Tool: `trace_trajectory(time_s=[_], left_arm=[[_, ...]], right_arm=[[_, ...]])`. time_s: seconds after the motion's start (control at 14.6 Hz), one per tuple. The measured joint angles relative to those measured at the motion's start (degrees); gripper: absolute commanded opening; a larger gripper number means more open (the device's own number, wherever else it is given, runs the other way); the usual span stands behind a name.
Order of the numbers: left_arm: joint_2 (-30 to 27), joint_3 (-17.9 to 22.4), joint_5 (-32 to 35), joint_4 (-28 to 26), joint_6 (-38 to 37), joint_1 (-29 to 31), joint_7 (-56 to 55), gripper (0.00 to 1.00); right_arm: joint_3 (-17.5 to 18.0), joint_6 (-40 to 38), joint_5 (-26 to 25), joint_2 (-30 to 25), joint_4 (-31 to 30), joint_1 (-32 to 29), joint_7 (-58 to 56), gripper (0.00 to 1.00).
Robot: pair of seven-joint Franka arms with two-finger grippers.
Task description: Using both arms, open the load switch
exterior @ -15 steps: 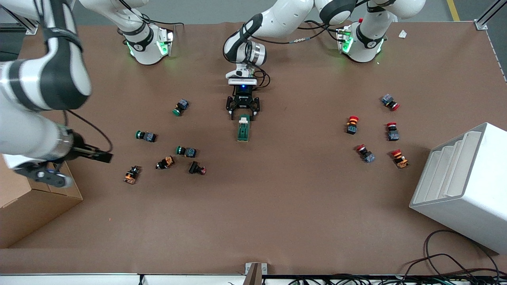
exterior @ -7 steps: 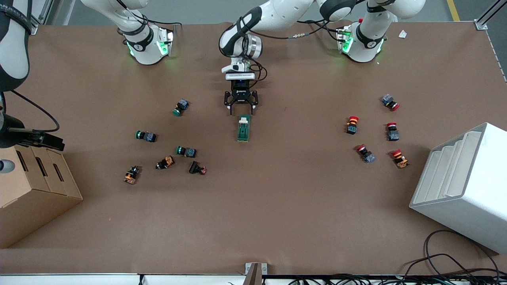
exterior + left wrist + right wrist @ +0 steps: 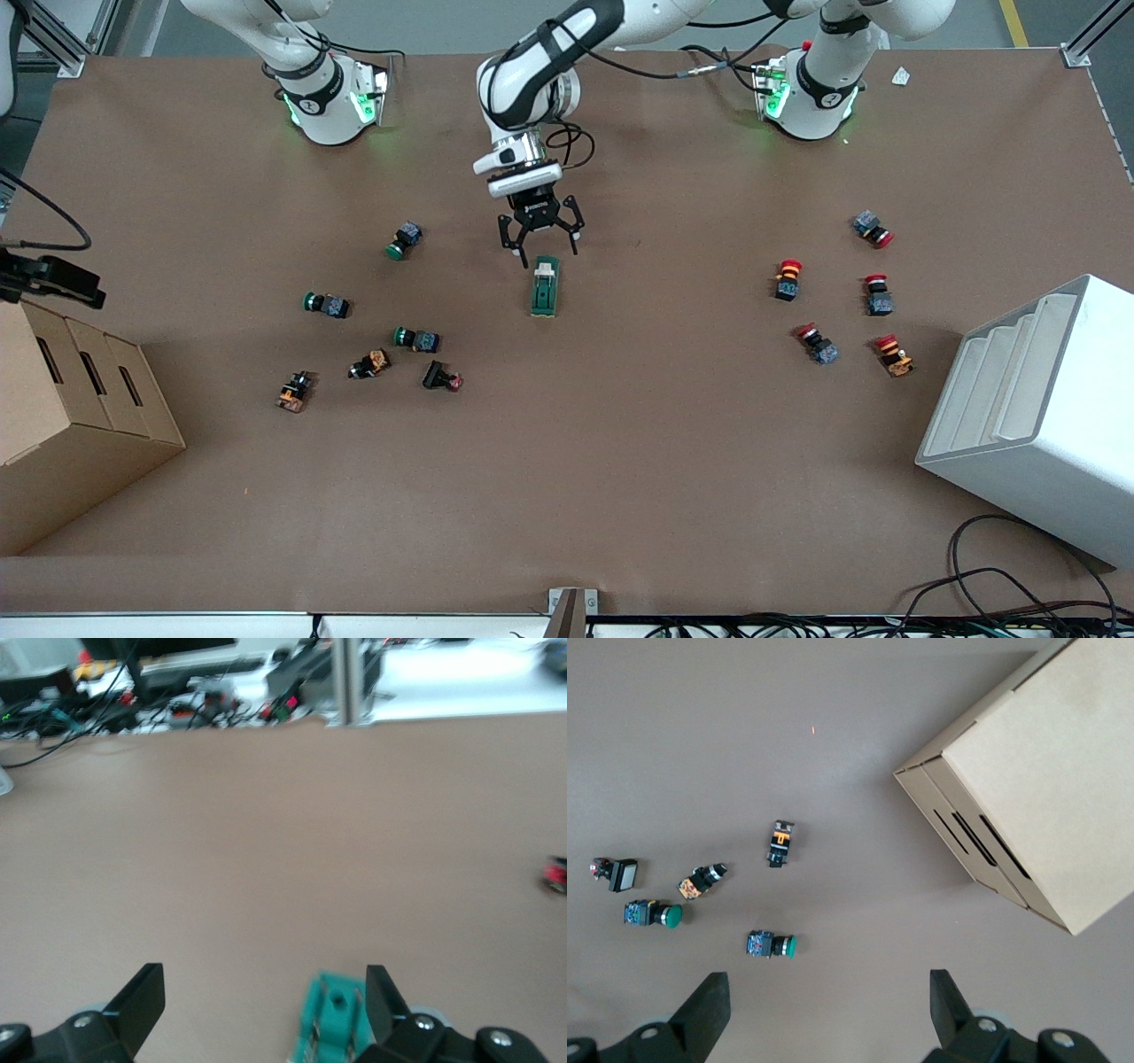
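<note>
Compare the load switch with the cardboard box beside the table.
The load switch is a small dark green block with a white piece; the cardboard box is big, plain tan, with slots in one side. The switch lies mid-table under the left end effector, whose fingers are open; the box sits at the right arm's end. Both are rectangular.

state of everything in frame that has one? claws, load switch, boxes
left claw: open, empty, over the table just at the load switch's end toward the arm bases
right claw: open, empty, high over the table by the cardboard box
load switch: lying flat on the table, ungripped
cardboard box: plain face up, slots facing sideways
white bin: tilted, ribbed inside showing
</note>
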Motion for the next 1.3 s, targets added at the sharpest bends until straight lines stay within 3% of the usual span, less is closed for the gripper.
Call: trace_trajectory(time_s=[0.21,0.41,0.82,1.3], left_arm=[[-2.0,0.1,-12.5,8.6,0.1,5.7,18.0,1.0],[-3.8,0.1,-19.6,12.7,0.1,11.5,29.7,1.0],[-11.0,0.2,-33.4,13.9,-0.2,21.7,47.4,1.0],[-17.1,0.1,-44.5,14.4,-2.4,30.7,61.8,1.0]], right_arm=[[0.0,-0.2,0.0,-5.2,-4.7,0.0,0.0,1.0],[0.1,-1.8,0.0,-9.1,-7.4,0.1,0.0,1.0],[0.3,-5.1,0.4,-12.3,-7.9,0.1,0.3,1.0],[0.3,-6.9,2.5,-14.1,-8.0,0.1,2.1,1.0]])
